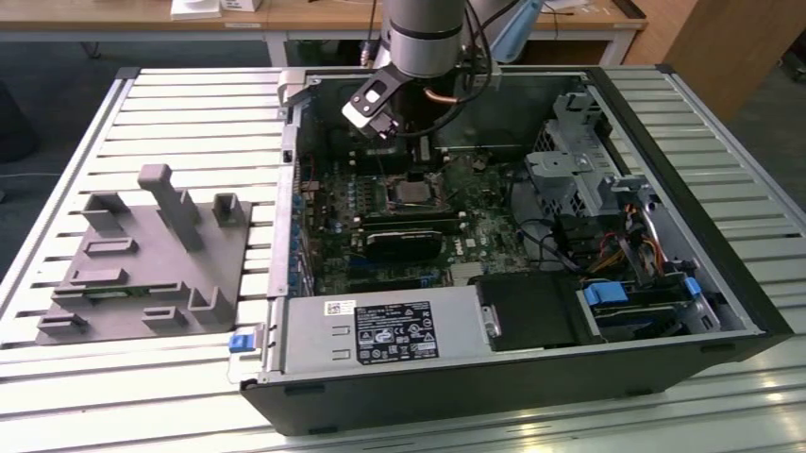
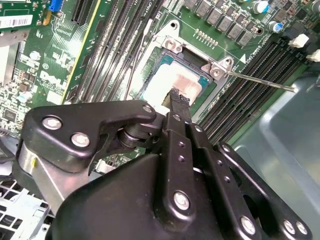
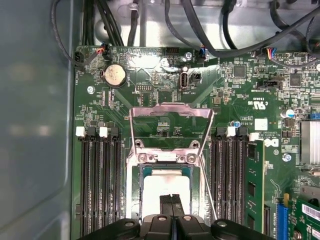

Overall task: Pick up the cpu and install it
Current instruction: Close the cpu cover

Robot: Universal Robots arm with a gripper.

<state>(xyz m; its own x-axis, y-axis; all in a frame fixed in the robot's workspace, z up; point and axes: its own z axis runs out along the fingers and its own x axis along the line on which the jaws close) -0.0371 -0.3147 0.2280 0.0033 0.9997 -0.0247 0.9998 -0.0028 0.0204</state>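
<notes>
One arm (image 1: 422,38) reaches down from the far side into the open case (image 1: 743,307). The case lies on its side on the slatted table (image 1: 189,104), so the board (image 1: 372,272) faces up and can be worked from above. The arm's end hangs over the upper middle of the board. A grey fixture (image 1: 145,255) stands on the table at the exterior view's left, well apart from the case.

In the second wrist view the gripper (image 2: 178,97) points at the socket (image 2: 220,67). Its two fingers (image 2: 175,130) are pressed together with no gap and nothing between them. The cpu (image 2: 172,80) lies flat inside the socket frame, and the fingertips sit over its pale lid near one edge. I cannot tell whether they touch it or hover just above. Fingers held together like this make one blunt point, which I judge suits pressing or checking the chip rather than gripping it. The lever (image 2: 260,82) juts out free to one side, unlatched, so nothing clamps the chip.

In the first wrist view the load plate (image 3: 170,107) stands raised off the socket, which leaves the cpu exposed to the fingertips. Memory slots (image 3: 100,180) flank the socket on both sides. The chip looks square with its frame, so I judge it placed but not yet locked down.
</notes>
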